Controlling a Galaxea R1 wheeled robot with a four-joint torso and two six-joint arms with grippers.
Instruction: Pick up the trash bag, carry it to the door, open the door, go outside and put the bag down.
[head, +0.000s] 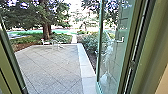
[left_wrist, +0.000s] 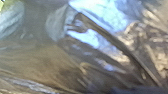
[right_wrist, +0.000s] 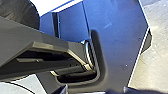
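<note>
The glass door (head: 112, 62) stands open on the right in the head view, with a pale handle on it and faint reflections in the pane. Crumpled, shiny, see-through dark film of the trash bag (left_wrist: 50, 60) is very close to the left wrist camera. How my left gripper holds or touches the bag cannot be made out. A dark, glossy rounded surface (right_wrist: 20, 12), perhaps the bag, appears in the right wrist view beside the robot's own plate and jointed bar.
Beyond the doorway lies a paved yard (head: 52, 67) with a pale kerb (head: 86, 67) along its right side. White chairs (head: 46, 42) stand at its far edge, near bushes (head: 91, 43) and a tree trunk (head: 46, 31). Green door frame posts rise at both sides.
</note>
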